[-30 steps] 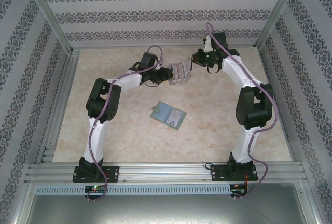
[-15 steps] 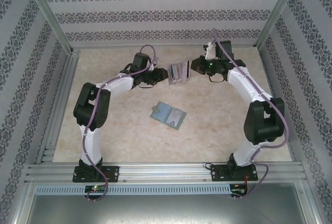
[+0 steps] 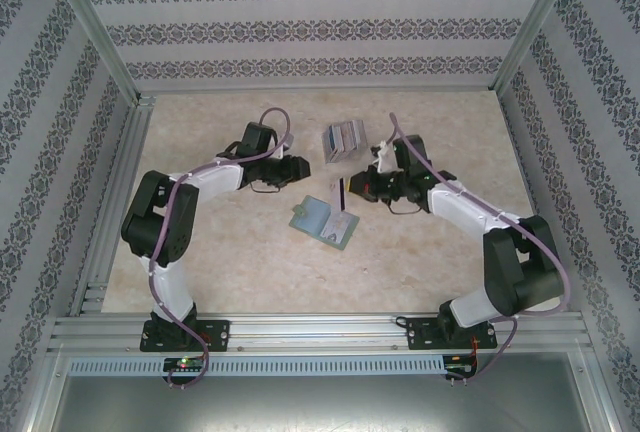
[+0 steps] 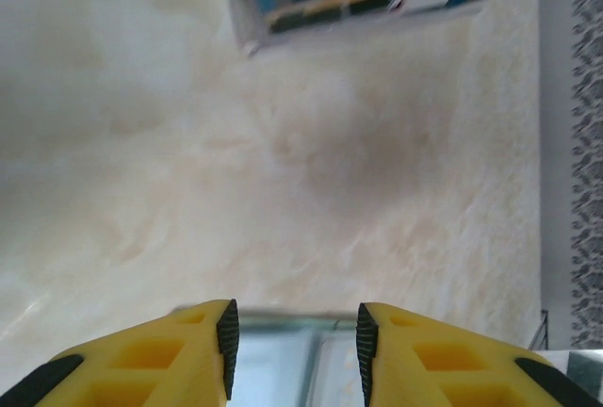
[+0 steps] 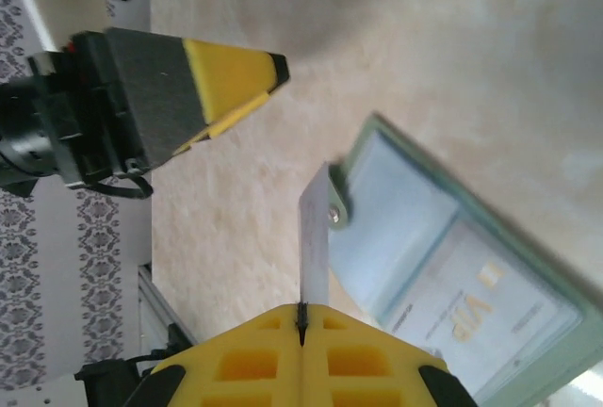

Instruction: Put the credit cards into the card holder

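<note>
Right tool (image 5: 301, 313), moved over marbled table (image 3: 250, 262), pinches a credit card (image 5: 314, 237); left tool (image 4: 295, 336) half-open.

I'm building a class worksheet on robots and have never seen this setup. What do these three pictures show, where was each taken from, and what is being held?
These are two robot arms bolted at the near edge of a table. The wide picture looks down from above and behind them. The other two come from a camera on each wrist, so the yellow fingers at the bottom are that arm's own. On the table lie an open grey-green card holder and, farther back, a bundle of cards. The right end effector is shut on a single card, held edge-on at the holder's edge. The left end effector is open and holds nothing.
</note>
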